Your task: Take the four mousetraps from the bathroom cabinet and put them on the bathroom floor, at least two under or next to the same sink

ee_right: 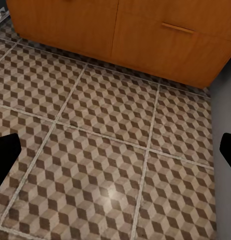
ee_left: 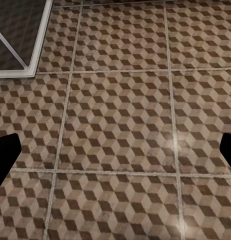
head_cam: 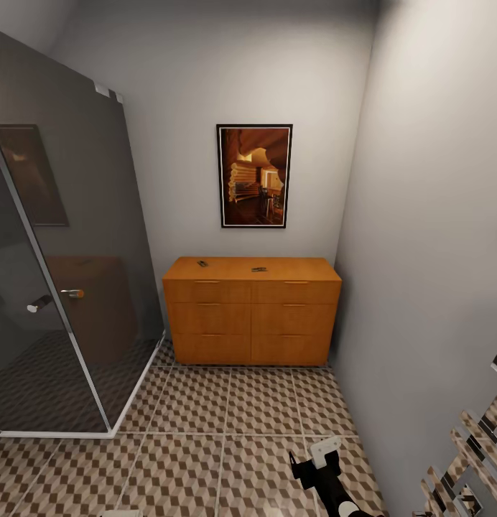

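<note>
Head view, facing the orange-brown cabinet [head_cam: 252, 310] against the far wall, beneath a framed picture [head_cam: 254, 176], with a glass shower enclosure [head_cam: 58, 287] on the left. Two small dark objects lie on the cabinet top: one toward its left [head_cam: 203, 263], one near its middle [head_cam: 259, 269]. They are judged to be mousetraps, though too small here to confirm; the number visible is two, and any others cannot be made out.

The bathroom floor [head_cam: 205, 416], tiled in a brown-and-beige cube pattern, lies between the robot and the cabinet.

The right gripper [head_cam: 317, 459] is low at the near edge of the head view, well short of the cabinet and far below its top. In the right wrist view its two fingers [ee_right: 5, 155] appear as dark tips at opposite margins, spread wide with nothing between them, over floor tiles and the cabinet's lower drawers [ee_right: 160, 40]. The left gripper's fingers [ee_left: 5, 152] are likewise spread wide and empty, above bare tiles near the shower's base corner [ee_left: 30, 60].

The governing relation: both traps lie ahead of and above the fingers, and the right arm is judged the nearer, particularly to the middle trap.
</note>
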### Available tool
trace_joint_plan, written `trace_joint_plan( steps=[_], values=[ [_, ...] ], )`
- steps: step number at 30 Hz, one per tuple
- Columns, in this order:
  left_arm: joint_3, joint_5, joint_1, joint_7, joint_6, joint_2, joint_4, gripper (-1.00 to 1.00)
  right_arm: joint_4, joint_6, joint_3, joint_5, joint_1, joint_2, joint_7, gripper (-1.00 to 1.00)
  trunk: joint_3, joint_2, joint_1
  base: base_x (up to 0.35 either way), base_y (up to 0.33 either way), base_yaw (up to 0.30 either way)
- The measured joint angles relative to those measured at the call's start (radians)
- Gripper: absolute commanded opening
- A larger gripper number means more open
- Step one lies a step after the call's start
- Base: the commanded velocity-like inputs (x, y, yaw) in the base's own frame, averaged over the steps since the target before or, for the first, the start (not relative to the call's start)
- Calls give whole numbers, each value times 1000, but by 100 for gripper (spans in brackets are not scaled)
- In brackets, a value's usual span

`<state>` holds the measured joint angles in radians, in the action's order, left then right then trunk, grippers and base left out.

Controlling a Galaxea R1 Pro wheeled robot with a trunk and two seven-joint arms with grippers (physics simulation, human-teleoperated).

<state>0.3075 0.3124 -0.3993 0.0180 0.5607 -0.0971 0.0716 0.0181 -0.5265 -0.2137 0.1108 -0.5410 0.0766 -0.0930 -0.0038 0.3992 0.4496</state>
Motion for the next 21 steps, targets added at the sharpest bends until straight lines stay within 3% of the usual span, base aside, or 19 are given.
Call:
trace_joint_plan(
  steps=[21],
  values=[
    [0,0,0,0,0,0,0,100,0,0,0,0,0,0,0,100,0,0,0,0,0,0]
  ],
)
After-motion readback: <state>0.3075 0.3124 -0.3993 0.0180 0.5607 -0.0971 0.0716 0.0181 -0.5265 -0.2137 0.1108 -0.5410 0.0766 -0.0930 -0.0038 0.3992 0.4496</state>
